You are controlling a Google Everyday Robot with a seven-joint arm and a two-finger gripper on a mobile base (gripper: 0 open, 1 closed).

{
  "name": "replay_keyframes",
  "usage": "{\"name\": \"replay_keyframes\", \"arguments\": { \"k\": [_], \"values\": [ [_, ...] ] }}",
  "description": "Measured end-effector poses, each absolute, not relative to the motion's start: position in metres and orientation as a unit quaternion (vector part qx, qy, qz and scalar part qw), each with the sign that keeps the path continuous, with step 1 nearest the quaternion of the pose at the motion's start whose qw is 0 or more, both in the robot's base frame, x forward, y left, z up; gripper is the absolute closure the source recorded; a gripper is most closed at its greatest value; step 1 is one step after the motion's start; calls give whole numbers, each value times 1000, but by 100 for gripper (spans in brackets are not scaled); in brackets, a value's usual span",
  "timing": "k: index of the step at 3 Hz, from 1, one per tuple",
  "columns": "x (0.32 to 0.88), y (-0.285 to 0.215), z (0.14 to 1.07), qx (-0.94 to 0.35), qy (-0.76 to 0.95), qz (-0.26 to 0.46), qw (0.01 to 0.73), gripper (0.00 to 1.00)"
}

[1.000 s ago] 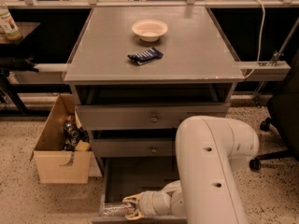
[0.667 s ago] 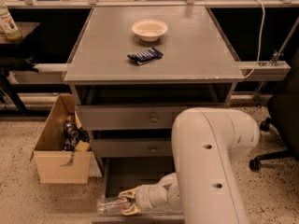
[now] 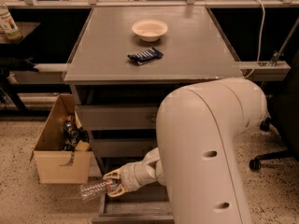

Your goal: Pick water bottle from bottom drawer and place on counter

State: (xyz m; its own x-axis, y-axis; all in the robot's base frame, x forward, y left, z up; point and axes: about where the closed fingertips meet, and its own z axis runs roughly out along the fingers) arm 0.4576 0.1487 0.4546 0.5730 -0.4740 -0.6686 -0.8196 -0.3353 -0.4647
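Your gripper (image 3: 114,185) is clamped on one end of the water bottle (image 3: 93,189), which tilts down toward its free end and pokes out past the left edge of the open bottom drawer (image 3: 135,208). You can't read its label. On the counter (image 3: 196,45) sit a bowl (image 3: 149,29) and a dark packet (image 3: 145,56), its lettering illegible.

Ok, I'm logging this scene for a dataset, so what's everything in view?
water bottle: one, clear, sticking out left of the open drawer
bottom drawer: one, grey, pulled open
counter: one, grey, cabinet top
bowl: one, cream, back of counter
snack packet: one, dark blue, in front of bowl
cardboard box: one, tan, floor left of cabinet
labelled bottle: one, green-and-white, far left
chair: one, black, right
arm: one, white, foreground
gripper: one, gripping the water bottle
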Motion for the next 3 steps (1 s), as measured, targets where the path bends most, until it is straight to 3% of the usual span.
{"name": "replay_keyframes", "arguments": {
  "k": [1, 3],
  "values": [
    [458, 149, 455, -789, 410, 213, 405, 100],
    [455, 140, 551, -761, 308, 208, 532, 100]
  ]
}}
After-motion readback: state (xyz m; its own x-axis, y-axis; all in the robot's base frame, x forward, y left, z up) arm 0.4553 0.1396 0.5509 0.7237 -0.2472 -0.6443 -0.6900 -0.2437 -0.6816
